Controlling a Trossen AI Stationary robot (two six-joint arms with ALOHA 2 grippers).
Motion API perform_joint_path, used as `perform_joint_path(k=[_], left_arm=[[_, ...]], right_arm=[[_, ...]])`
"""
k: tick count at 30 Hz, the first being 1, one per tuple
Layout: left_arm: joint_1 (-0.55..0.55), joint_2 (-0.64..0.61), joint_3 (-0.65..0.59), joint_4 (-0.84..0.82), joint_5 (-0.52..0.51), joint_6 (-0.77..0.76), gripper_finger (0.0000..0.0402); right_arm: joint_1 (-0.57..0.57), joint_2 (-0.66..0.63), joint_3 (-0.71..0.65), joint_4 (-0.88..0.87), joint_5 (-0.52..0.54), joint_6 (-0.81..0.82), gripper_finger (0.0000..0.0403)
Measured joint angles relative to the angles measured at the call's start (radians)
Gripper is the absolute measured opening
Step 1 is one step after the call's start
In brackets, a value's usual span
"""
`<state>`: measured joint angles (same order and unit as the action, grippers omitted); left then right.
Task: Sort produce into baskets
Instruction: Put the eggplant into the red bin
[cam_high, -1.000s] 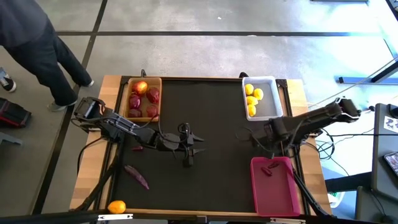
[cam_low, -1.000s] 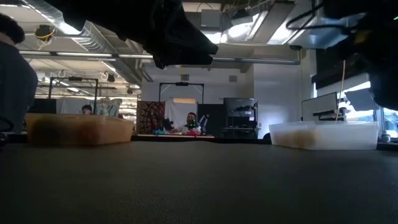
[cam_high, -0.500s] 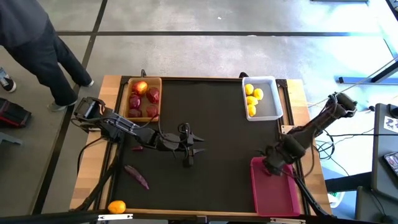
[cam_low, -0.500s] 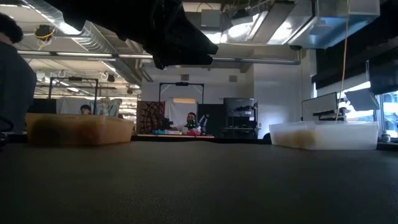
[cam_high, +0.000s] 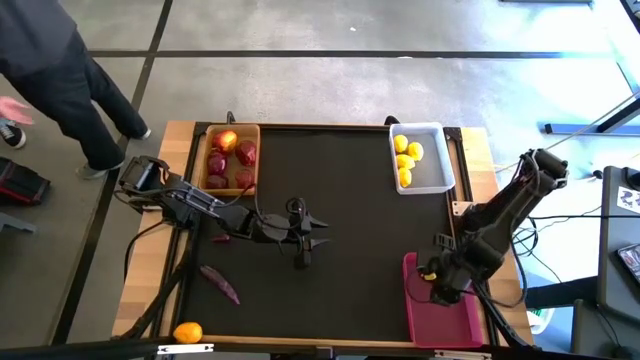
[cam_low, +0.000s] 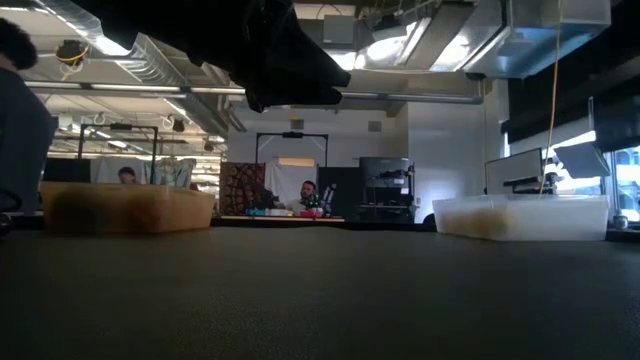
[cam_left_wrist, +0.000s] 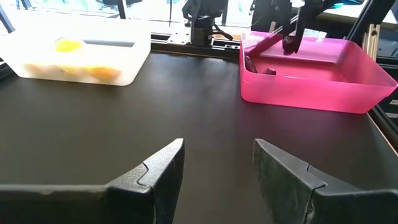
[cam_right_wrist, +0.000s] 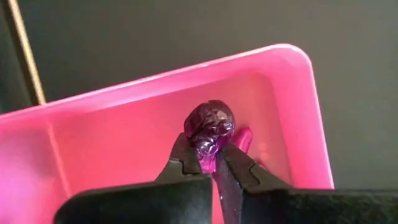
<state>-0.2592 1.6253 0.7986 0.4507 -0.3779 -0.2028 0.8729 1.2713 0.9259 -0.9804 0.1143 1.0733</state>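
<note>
1. We see a black mat (cam_high: 340, 220) that covers the wooden table (cam_high: 145, 290); in the low view the room behind is a wide workshop with ceiling ducts and desks, and people sit far away there.
2. A person in dark clothes (cam_high: 50, 70) stands on the floor beyond the table corner on the left arm's side, close to that arm's base.
3. The right gripper (cam_right_wrist: 213, 163) hangs over the pink basket (cam_high: 440, 322), and its fingers are clamped on a dark purple piece (cam_right_wrist: 211, 127), which sticks out just ahead of the fingertips, above the basket floor.
4. The left gripper (cam_left_wrist: 217, 168) rests low over the middle of the mat with its fingers apart and nothing between them.
5. Ahead of the left gripper, the white basket (cam_left_wrist: 78, 53) with yellow fruits (cam_high: 405, 160) and the pink basket stand side by side, and the mat between is free.
6. Behind the left gripper, near its arm, the orange-brown basket (cam_high: 230, 160) holds red fruits (cam_high: 230, 155).
7. Also behind it, two purple pieces (cam_high: 220, 283) lie on the mat, and an orange fruit (cam_high: 187, 332) lies at the table edge.
</note>
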Motion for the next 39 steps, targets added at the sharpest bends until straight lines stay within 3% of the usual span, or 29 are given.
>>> perform_joint_path(k=[19,23,32,39], left_arm=[[0.0,0.0,0.0,-0.023,0.0,0.0,0.0187],[0.0,0.0,0.0,-0.023,0.0,0.0,0.0187],[0.0,0.0,0.0,-0.022,-0.013,0.0,0.019],[0.0,-0.026,0.0,-0.06,-0.014,-0.006,0.0248]], right_arm=[[-0.003,0.131,-0.026,-0.001,0.053,-0.042,0.0006],[-0.003,0.149,-0.027,-0.008,0.053,-0.034,0.0039],[-0.003,0.154,-0.027,-0.011,0.051,-0.033,0.016],[-0.012,0.146,0.038,-0.075,0.027,-0.06,0.0199]])
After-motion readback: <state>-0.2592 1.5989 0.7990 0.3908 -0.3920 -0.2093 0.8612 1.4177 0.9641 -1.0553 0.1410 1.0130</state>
